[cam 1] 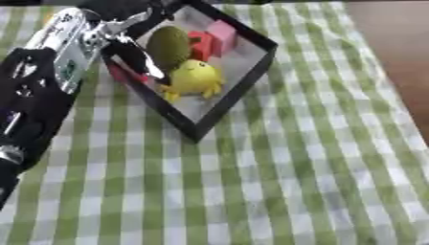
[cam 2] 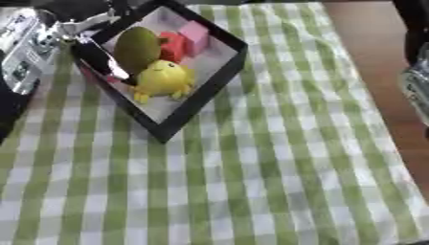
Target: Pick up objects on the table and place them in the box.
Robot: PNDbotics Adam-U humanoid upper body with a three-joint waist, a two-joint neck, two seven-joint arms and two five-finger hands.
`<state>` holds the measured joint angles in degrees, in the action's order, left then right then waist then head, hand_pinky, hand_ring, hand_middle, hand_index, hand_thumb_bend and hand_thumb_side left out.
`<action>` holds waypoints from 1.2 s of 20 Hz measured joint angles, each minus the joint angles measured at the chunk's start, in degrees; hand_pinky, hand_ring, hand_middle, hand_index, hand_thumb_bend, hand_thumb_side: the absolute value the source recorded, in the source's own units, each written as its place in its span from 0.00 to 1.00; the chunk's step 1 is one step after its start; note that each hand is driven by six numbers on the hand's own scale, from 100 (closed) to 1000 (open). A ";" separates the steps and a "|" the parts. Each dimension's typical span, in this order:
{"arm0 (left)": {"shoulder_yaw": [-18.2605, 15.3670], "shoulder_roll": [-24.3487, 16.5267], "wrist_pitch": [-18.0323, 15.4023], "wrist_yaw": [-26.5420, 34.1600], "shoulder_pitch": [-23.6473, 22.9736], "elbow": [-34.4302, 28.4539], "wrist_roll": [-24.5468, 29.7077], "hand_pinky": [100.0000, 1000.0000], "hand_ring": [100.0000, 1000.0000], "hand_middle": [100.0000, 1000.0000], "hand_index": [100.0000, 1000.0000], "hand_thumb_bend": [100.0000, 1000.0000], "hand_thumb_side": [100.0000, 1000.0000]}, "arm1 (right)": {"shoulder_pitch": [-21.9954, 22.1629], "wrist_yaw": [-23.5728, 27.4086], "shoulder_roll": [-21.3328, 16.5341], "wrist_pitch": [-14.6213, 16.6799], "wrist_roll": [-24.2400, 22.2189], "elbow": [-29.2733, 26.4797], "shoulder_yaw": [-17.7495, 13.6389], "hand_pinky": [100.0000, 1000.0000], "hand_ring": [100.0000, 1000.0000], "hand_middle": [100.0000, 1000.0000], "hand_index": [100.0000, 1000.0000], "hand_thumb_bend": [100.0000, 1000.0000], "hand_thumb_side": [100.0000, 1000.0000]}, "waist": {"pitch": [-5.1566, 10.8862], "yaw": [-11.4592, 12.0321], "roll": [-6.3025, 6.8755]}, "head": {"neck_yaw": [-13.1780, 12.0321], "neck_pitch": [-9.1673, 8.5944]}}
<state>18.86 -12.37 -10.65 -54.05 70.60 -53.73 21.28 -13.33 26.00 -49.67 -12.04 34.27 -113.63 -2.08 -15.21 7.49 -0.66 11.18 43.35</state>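
Observation:
A black box (cam 1: 220,106) with a pale floor stands at the upper left of the green-and-white checked cloth. Inside it lie a green oval fruit (cam 1: 169,45), a red block (cam 1: 201,44), a pink block (cam 1: 223,34) and a yellow duck-like toy (cam 1: 195,78). My left hand (cam 1: 126,48) reaches in over the box's left wall. Its fingers (cam 1: 141,61) are stretched out, their tips just left of the yellow toy, and they hold nothing. Something red (cam 1: 120,74) shows under the fingers by the wall. Of my right arm (cam 2: 416,86) only a strip shows at the right edge.
The checked cloth (cam 1: 276,182) covers the table from the box to the near edge. Bare brown wood (cam 1: 394,33) runs along the far right. My left forearm (cam 1: 38,91) lies over the cloth's left side.

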 measured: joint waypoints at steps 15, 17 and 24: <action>-3.15 -18.60 9.17 16.20 -0.92 -10.88 7.23 0.83 0.84 0.78 0.85 0.71 0.43 | 2.97 -0.50 -0.80 0.55 1.21 0.00 -1.02 0.79 0.76 0.75 0.80 0.00 0.54 | 0.06 2.66 0.23 | 0.98 0.42; -3.56 -20.28 9.87 17.17 -1.83 -10.18 9.06 0.83 0.84 0.78 0.85 0.72 0.42 | 3.14 -0.51 -0.99 0.60 1.29 0.00 -1.09 0.79 0.76 0.75 0.80 0.00 0.54 | 0.06 2.74 0.23 | 1.02 0.58; -4.03 -21.42 10.46 19.31 -4.14 -5.74 15.46 0.83 0.85 0.78 0.84 0.75 0.37 | 3.26 -0.52 -1.01 0.61 1.40 0.00 -1.10 0.79 0.76 0.75 0.79 0.00 0.54 | 0.06 2.69 0.22 | 1.00 0.56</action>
<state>14.83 -33.80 -0.19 -34.73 66.45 -59.47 36.74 -10.08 25.48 -50.67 -11.43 35.67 -113.63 -3.18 -15.16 10.18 -0.45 12.18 43.91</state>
